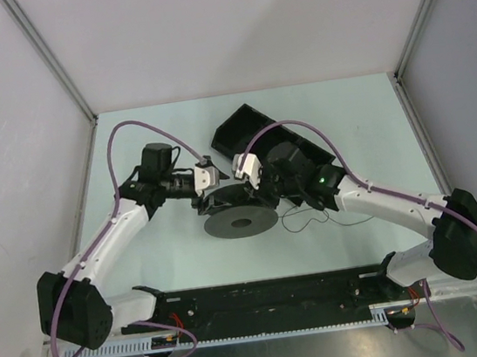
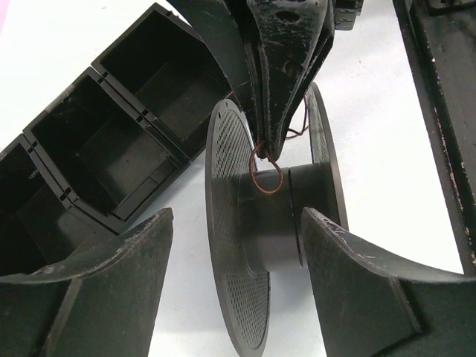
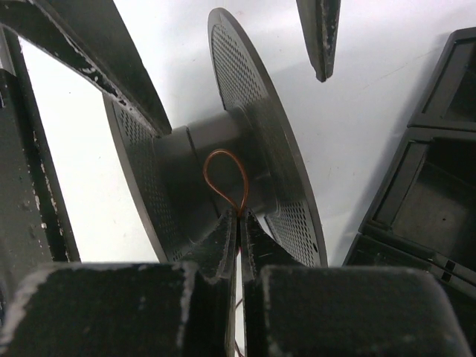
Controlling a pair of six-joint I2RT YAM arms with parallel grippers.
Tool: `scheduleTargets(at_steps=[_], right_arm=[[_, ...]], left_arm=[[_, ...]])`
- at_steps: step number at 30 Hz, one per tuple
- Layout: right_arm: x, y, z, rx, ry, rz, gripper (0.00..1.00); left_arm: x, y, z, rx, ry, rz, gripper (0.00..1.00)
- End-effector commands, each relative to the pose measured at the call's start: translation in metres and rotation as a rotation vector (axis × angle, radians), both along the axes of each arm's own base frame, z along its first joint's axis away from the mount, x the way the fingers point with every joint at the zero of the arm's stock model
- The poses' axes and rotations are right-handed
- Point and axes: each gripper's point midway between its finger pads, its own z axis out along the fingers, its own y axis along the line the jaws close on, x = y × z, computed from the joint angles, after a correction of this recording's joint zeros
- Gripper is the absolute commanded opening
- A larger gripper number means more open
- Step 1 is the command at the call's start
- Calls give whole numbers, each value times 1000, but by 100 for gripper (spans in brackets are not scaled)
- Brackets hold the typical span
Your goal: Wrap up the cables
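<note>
Both arms reach inward from their bases and meet over the middle of the table (image 1: 161, 259), elbows out, wrists converging on the spool (image 1: 241, 222). My right gripper (image 3: 238, 223) is clenched on the cable (image 3: 225, 151), pinching a small loop of it at the spool's hub between the 2 flanges. More cable lies loose on the table to the right. My left gripper (image 2: 238, 297) is spread wide and grasps nothing, its 2 fingers flanking the spool. The black compartment tray (image 1: 236, 124) sits just behind. Table surface runs left and right to the enclosure walls (image 1: 38, 126).
</note>
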Motion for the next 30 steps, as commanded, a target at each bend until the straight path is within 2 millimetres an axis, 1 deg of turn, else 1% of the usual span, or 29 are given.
scheduleTargets(at_steps=[1,5,9,18,26,30], right_arm=[[13,13,26,95,-25,-21,0],[14,15,27,108,-16,-32,0],[16,15,24,107,-10,-42,0],[18,18,22,106,-13,-40,0],[20,20,20,111,-12,-44,0],[22,21,20,117,-13,-51,0]], left_arm=[[4,-7,3,-39,-47,-49,75],[6,-11,2,-41,-44,-56,72],[7,-17,2,-43,-30,-66,67],[8,-26,0,-39,1,-63,63],[15,-30,-6,-30,31,-23,50],[14,-31,-7,-34,33,-27,47]])
